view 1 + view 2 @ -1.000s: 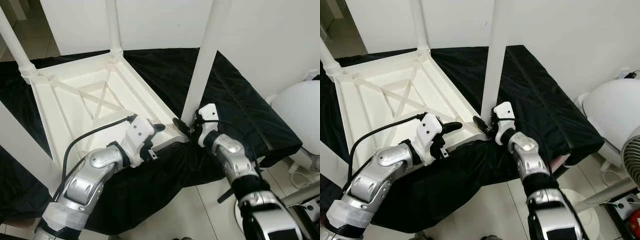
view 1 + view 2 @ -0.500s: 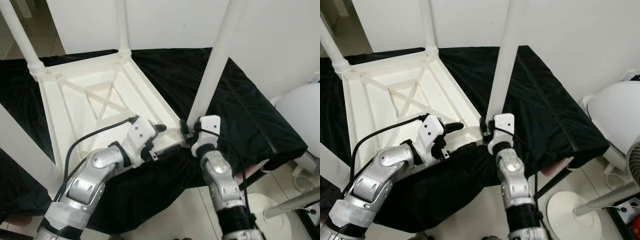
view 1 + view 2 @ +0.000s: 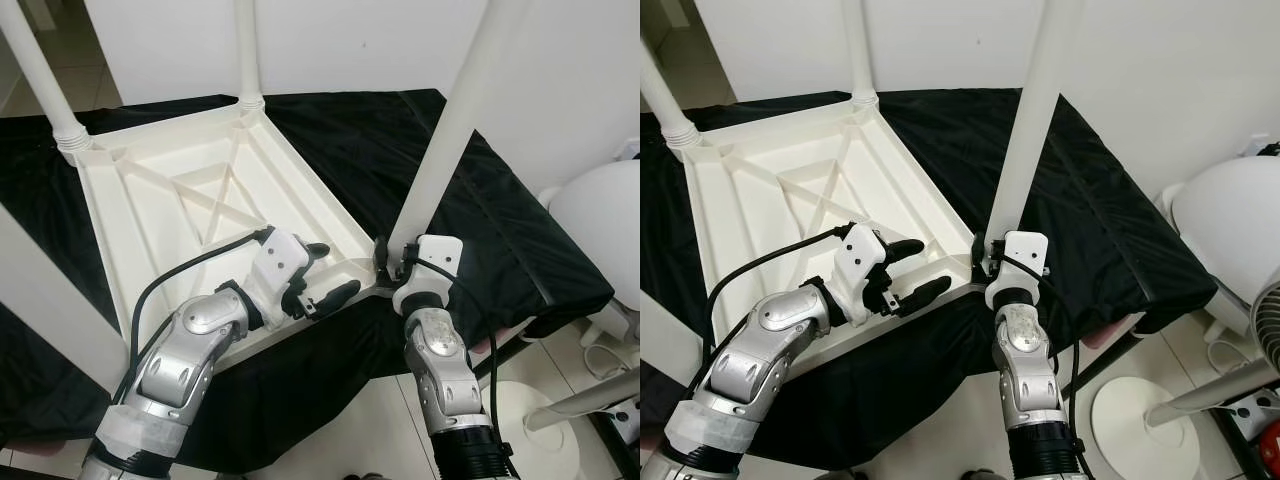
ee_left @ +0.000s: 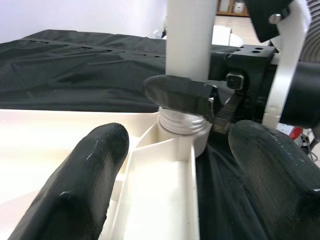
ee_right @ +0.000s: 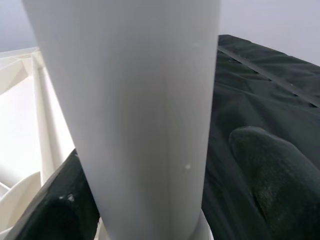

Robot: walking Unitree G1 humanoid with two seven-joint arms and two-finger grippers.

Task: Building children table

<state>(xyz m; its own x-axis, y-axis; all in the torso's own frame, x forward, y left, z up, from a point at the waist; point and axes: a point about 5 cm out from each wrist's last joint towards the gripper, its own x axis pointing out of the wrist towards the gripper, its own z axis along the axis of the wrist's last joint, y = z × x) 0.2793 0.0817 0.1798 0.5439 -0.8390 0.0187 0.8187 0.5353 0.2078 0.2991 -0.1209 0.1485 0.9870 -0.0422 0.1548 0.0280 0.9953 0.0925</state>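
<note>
The white children's table lies upside down on a black cloth, its legs pointing up. My right gripper is at the base of the near right leg, open around it just above the threaded socket. A black finger lies on each side of the leg. My left gripper is open, with its two fingers straddling the table's near rim beside that corner, a short way from the right gripper.
Other legs stand at the far corner, the far left and the near left. The black cloth hangs over the front edge. A round white appliance and a fan stand base are on the right.
The right forearm has swung from the right side to below the leg, with the gripper staying at the leg's base. The left gripper's fingers have spread apart. The camera shifted slightly.
</note>
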